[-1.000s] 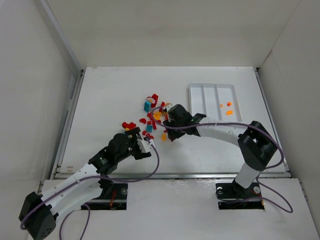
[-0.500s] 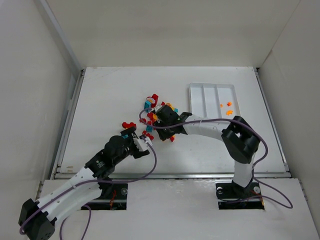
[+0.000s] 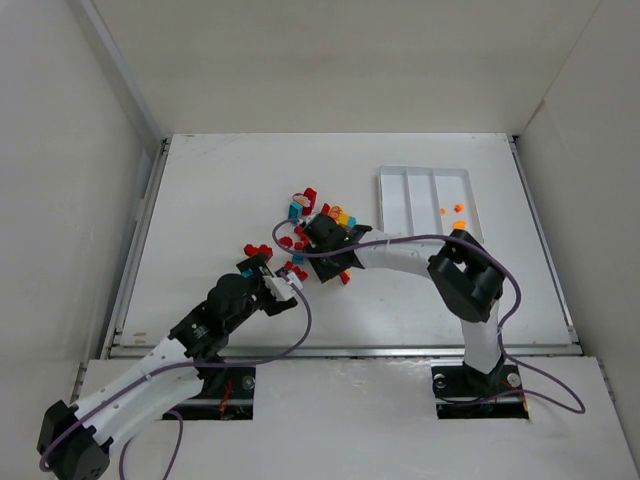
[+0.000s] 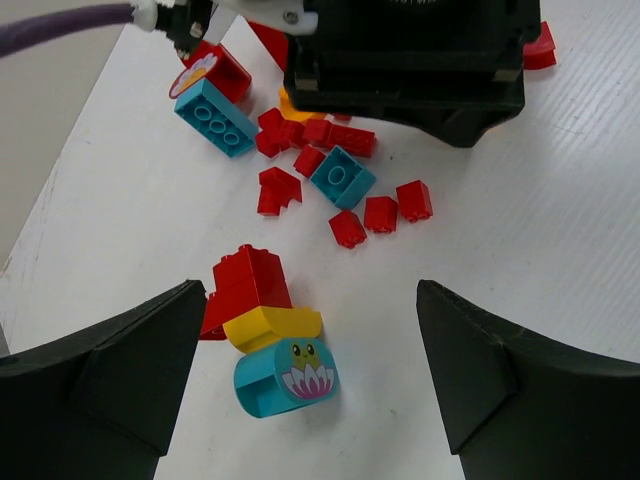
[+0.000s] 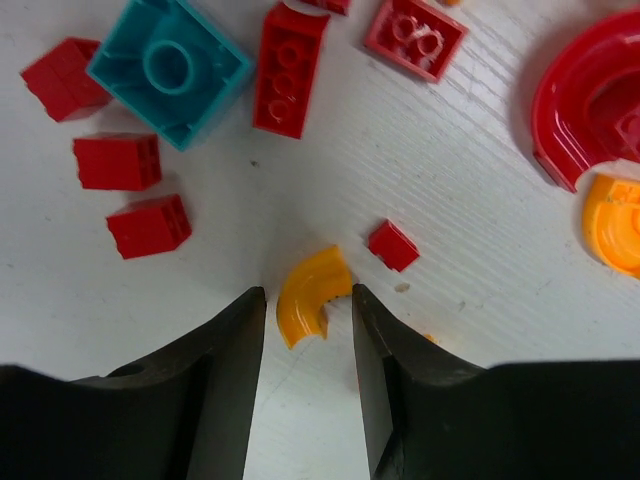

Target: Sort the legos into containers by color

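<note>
The legos (image 3: pixel 297 212) lie scattered mid-table, red, orange and teal. My right gripper (image 3: pixel 320 236) is down in the pile. In the right wrist view it (image 5: pixel 308 312) is open, its narrow gap straddling an orange curved piece (image 5: pixel 303 297) that lies on the table; the right finger (image 5: pixel 375 330) touches it and the left stands just clear. My left gripper (image 4: pixel 312 345) is wide open above a stack of red, yellow and teal pieces (image 4: pixel 268 335) resting on the table. The containers are a white tray (image 3: pixel 425 171), with a few orange pieces (image 3: pixel 457 209) in its right compartment.
Near the right fingers lie a teal brick (image 5: pixel 168 66), red bricks (image 5: pixel 288 66) and a red arch (image 5: pixel 585 100). The right gripper's black body (image 4: pixel 400 60) looms just beyond the left one's pieces. White walls enclose the table on three sides.
The right gripper has swung left, from the pile's right side into its middle, and come down over the orange curved piece. The left gripper has drawn back slightly toward its base.
</note>
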Available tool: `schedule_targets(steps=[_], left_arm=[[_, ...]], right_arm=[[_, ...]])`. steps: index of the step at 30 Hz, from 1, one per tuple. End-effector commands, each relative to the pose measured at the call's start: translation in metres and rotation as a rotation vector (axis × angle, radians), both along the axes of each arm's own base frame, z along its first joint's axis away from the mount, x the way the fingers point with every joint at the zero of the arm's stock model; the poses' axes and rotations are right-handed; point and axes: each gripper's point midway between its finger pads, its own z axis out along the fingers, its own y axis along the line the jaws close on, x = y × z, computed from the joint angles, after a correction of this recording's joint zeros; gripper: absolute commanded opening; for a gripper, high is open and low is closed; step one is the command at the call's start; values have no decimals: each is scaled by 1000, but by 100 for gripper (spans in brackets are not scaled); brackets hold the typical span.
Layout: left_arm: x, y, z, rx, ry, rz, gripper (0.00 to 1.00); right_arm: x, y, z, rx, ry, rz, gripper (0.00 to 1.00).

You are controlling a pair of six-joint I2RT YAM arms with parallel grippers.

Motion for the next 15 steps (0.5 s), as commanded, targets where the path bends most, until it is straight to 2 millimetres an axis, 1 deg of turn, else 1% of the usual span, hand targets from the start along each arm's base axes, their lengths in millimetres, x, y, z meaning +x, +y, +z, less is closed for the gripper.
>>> schedule_targets(steps=[1, 3, 5, 6, 9, 10, 11, 12, 13, 14, 15], left_arm=[[2, -2, 7, -43, -27, 10, 84], [2, -2, 7, -43, -27, 10, 84], [2, -2, 7, -43, -27, 10, 84], [2, -2, 7, -43, -27, 10, 84], [3, -3, 10, -50, -34, 10, 84], [3, -3, 10, -50, -34, 10, 84], [3, -3, 10, -50, -34, 10, 84], [2, -2, 5, -44, -27, 10, 84], [2, -2, 7, -50, -34, 10, 84], [3, -3, 9, -56, -41, 10, 84], [3, -3, 9, -56, -41, 10, 84]], right_arm=[[-6, 16, -4, -9, -2, 19, 45], [-9, 18, -8, -20, 6, 28, 44], [-10, 18, -10, -15, 9, 19, 39], [-10, 21, -10, -3, 10, 23, 36], [-12, 19, -9, -4, 11, 23, 25], [-11, 20, -4, 4, 5, 23, 18], [-12, 18, -5, -3, 10, 23, 15], [-10, 17, -1, -2, -4, 17, 13], [-8, 20, 2, 6, -10, 17, 12], [-8, 20, 6, 13, -15, 17, 7], [-7, 21, 10, 20, -21, 17, 7]])
